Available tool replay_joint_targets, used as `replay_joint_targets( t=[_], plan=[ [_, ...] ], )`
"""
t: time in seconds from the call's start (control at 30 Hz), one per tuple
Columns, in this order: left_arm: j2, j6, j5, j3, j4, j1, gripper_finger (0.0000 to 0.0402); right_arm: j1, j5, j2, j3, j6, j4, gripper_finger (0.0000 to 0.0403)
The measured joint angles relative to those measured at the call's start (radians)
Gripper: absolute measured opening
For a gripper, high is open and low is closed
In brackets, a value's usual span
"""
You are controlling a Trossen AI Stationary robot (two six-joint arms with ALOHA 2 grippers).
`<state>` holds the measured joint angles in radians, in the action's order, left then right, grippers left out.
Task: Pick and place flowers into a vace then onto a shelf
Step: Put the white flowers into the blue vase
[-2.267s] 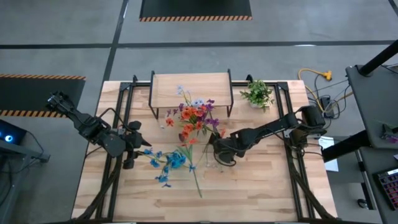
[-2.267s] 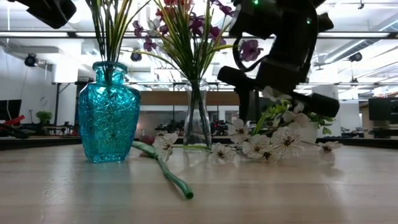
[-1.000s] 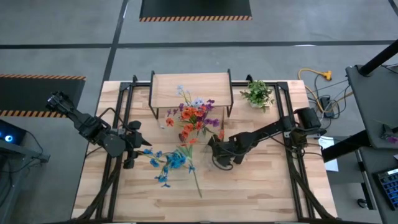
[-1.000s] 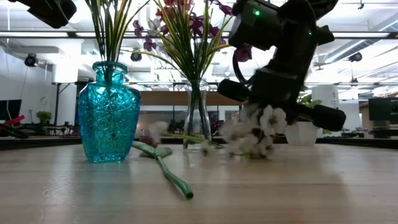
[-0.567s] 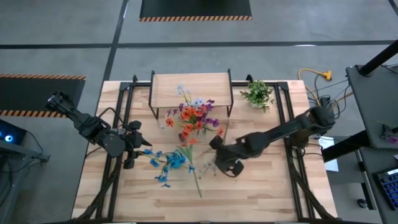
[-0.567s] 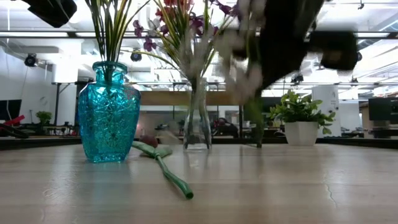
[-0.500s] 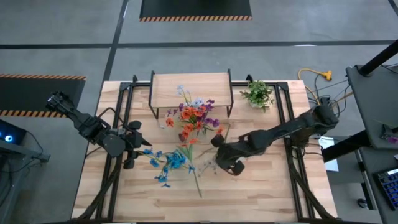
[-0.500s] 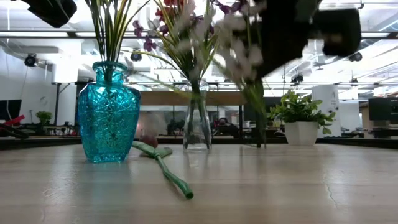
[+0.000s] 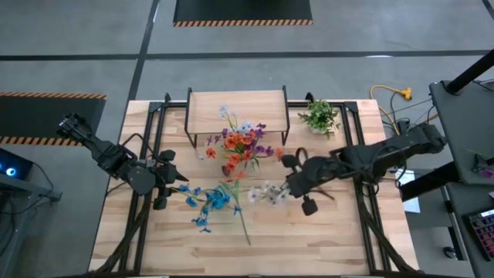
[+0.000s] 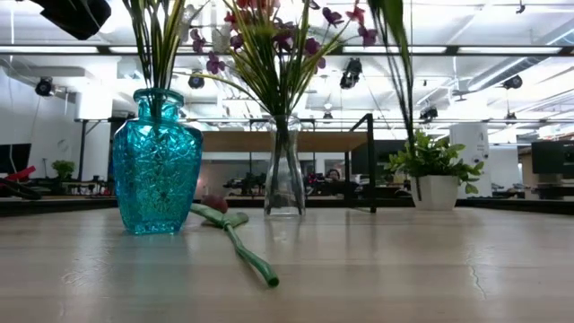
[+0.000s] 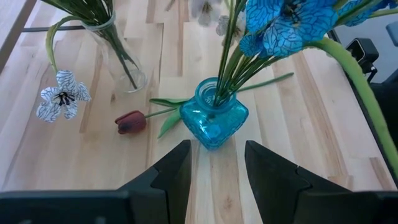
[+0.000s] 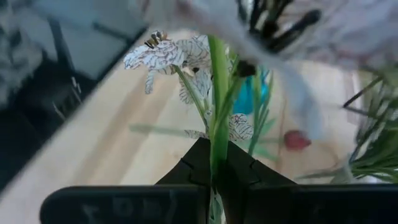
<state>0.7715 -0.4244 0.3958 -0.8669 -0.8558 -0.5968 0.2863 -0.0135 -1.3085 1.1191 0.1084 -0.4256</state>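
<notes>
The right gripper (image 12: 214,163) has its 2 fingers (image 12: 249,171) closed tight on the green stems of a white flower sprig (image 12: 174,56), whose veined white blooms fan out just past the fingertips. From above, this right gripper (image 9: 292,188) sits over the middle of the tabletop (image 9: 324,239), a little toward the right edge, with the white flower sprig (image 9: 266,193) carried clear of the wood. The left gripper (image 11: 214,165) holds its 2 fingers (image 11: 174,171) partly apart with nothing between them; it hovers near the left edge, just beside the blue glass vase (image 11: 214,118), which stands upright holding the blue flowers (image 11: 289,25). A clear glass vase (image 10: 284,170) stands upright nearer the centre, filled with purple and orange-red flowers (image 9: 241,147). 1 red tulip (image 11: 130,122) lies flat on the tabletop between the 2 vases, its stem reaching toward the front edge. The shelf (image 9: 238,112) stands at the back edge, its wooden top partly overhung by blooms. A potted plant (image 9: 320,117) sits near the back right corner.
</notes>
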Motion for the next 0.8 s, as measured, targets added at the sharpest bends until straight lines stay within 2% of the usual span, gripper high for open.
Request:
replay_joint_targets(
  t=[0.2, 0.43, 0.8],
  plan=[
    [0.0, 0.0, 0.0, 0.0, 0.005, 0.0, 0.0134, 0.0, 0.014, 0.09, -0.001, -0.116, 0.112, 0.0008],
    [0.0, 0.0, 0.0, 0.0, 0.008, 0.0, 0.0134, -0.001, 0.014, 0.116, -0.006, -0.118, 0.25, 0.0008],
    [-0.001, 0.0, 0.0, 0.0, 0.008, 0.0, 0.0134, 0.0, 0.016, 0.133, 0.077, -0.154, 0.267, 0.0008]
  ],
)
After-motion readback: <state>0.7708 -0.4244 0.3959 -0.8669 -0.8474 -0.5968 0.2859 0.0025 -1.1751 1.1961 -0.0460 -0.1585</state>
